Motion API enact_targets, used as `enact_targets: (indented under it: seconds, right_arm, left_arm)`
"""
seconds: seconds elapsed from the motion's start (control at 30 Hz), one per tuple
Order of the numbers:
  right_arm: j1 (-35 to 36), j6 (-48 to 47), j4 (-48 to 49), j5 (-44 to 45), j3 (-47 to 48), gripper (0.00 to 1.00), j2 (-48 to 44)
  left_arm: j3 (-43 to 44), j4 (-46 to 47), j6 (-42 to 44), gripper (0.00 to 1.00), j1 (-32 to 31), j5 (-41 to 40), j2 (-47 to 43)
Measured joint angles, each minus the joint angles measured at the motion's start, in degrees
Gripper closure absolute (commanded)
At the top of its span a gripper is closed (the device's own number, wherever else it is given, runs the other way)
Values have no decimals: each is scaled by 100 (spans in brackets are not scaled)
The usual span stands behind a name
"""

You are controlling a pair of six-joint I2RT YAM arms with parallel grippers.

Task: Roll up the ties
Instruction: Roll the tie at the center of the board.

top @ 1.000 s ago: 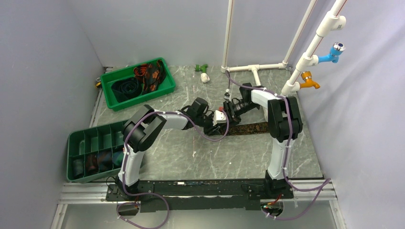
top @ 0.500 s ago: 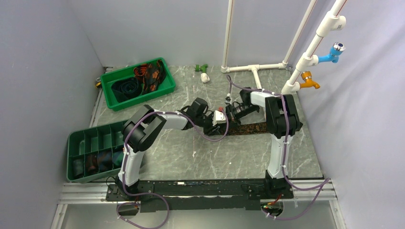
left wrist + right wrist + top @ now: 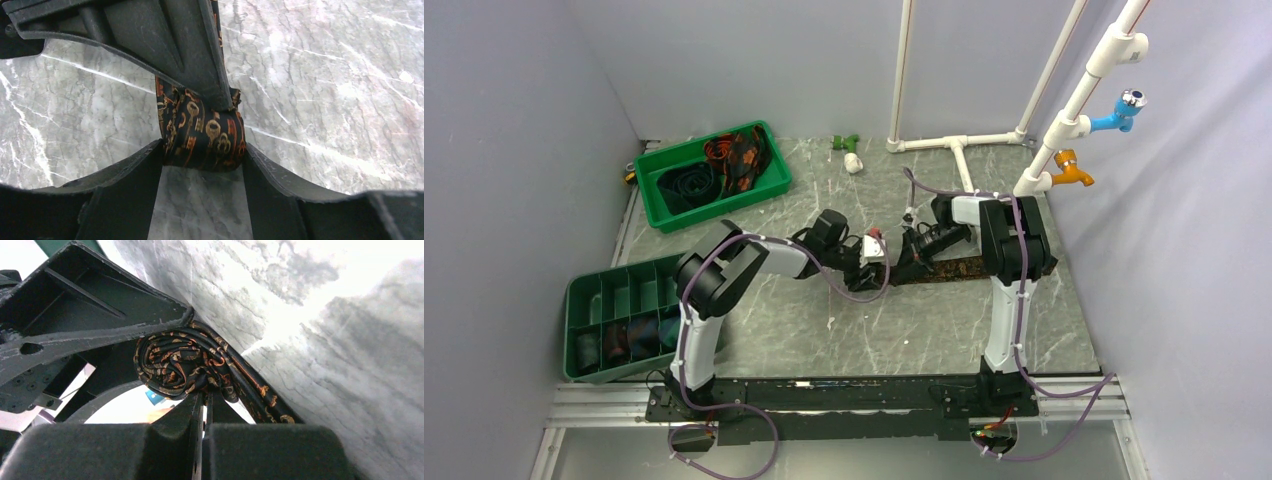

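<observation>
a: how many ties?
b: one roll (image 3: 202, 135) mid-tabletop (image 3: 824, 320), its tail (image 3: 949, 268) lying flat; more in two green trays (image 3: 774, 180).
a: pincers?
b: left pincer (image 3: 202, 167) spread around the roll; right pincer (image 3: 202, 400) pressed together against it.

Hidden and cut-off items
Right gripper (image 3: 220, 97) covers the tie (image 3: 205, 135) roll's top; tie tail leaves the left wrist view's upper edge.

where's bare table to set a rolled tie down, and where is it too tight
Bare marble lies in front of both grippers, between the divided tray and the right arm's base. Another patch lies behind, between the green bin and the white pipes. It is crowded mid-table, where the left gripper and right gripper meet over the tie.
</observation>
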Motion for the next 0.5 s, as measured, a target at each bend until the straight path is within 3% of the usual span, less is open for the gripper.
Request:
enact_targets:
  seconds: [0.5]
  right_arm:
    - [-116, -264, -267, 136, 131, 100, 74]
  left_arm:
    - [-358, 1123, -31, 26, 55, 415, 109]
